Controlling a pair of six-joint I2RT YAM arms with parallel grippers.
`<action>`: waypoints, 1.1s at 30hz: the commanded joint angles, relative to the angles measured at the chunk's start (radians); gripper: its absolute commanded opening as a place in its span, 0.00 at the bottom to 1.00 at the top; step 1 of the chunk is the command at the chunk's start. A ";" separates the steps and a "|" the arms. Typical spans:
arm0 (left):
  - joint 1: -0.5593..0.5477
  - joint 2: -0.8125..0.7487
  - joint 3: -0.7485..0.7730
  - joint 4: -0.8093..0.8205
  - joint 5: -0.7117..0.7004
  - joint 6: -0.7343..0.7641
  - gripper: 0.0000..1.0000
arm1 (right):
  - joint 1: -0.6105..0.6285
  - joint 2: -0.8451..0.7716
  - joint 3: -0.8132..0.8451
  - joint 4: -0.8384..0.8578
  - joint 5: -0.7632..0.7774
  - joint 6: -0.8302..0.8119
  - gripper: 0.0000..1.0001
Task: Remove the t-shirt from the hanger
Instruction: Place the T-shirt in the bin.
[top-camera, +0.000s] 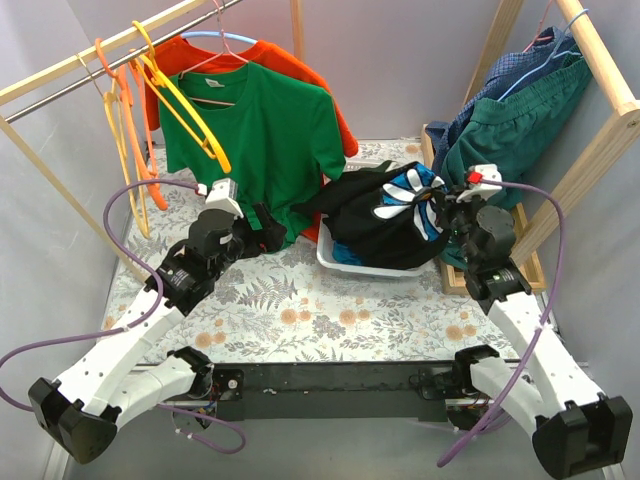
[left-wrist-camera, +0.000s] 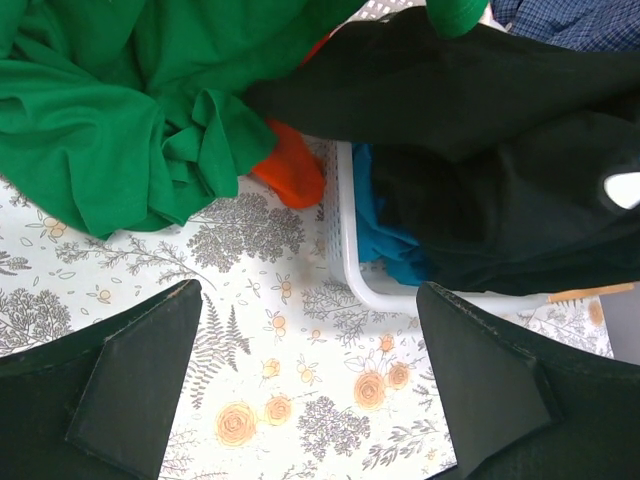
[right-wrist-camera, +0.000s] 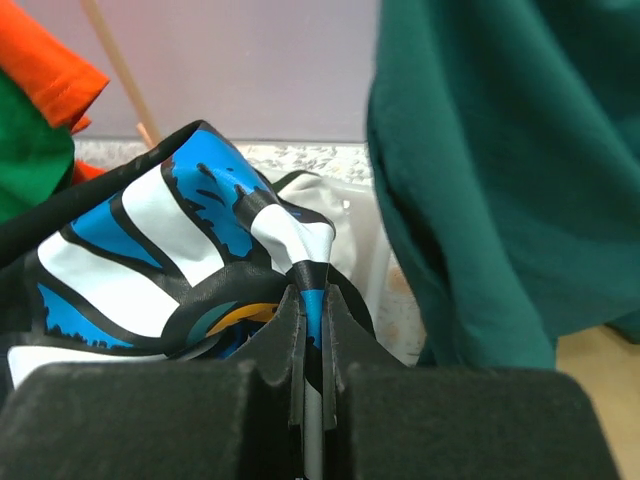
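nearest, at lower centre: floral-print tablecloth (top-camera: 330, 310), flat under both arms. just above it on the left: left gripper (left-wrist-camera: 308, 300), spread wide, gripping nothing, hovering over the cloth close to the crumpled hem of the green cotton t-shirt (top-camera: 265, 130). on the right: right gripper (right-wrist-camera: 313, 300), clamped tight on a fold of the black t-shirt with blue and white print (top-camera: 385, 225), draped over the white plastic mesh basket (left-wrist-camera: 345, 230) at mid-frame and clear of any hanger.

further back, upper left of centre: green cotton t-shirt on a thin pale hanger (top-camera: 222, 60), hooked on the metal rail (top-camera: 60, 93), body hanging down, hem bunched on the table just beside the basket. judged the garment to free next. looks soft, light, limp and a little stretchy; nothing fragile; likelier to snag at the neck than to slip. best taken at the hem or a side seam for a downward pull, or at a shoulder to peel it off one hanger arm.

in the way: orange t-shirt (top-camera: 300, 60) directly behind on a blue hanger (top-camera: 215, 38), touching the green one, easy to pinch along with it; empty orange and yellow plastic hangers (top-camera: 195, 120) to the left on the same rail. far right: dark teal garment (top-camera: 515, 125) and blue checked shirt (top-camera: 500, 75) on a second wooden rack (top-camera: 600, 60), well apart.
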 joint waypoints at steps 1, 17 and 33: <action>-0.007 -0.024 -0.024 0.015 0.002 0.004 0.89 | -0.042 -0.116 -0.046 0.071 0.059 0.011 0.01; -0.019 -0.004 -0.017 0.021 -0.007 -0.005 0.89 | -0.052 -0.136 -0.048 0.073 0.012 0.033 0.01; -0.030 0.052 -0.049 0.076 -0.006 -0.001 0.89 | 0.137 0.293 0.163 0.070 -0.153 0.002 0.01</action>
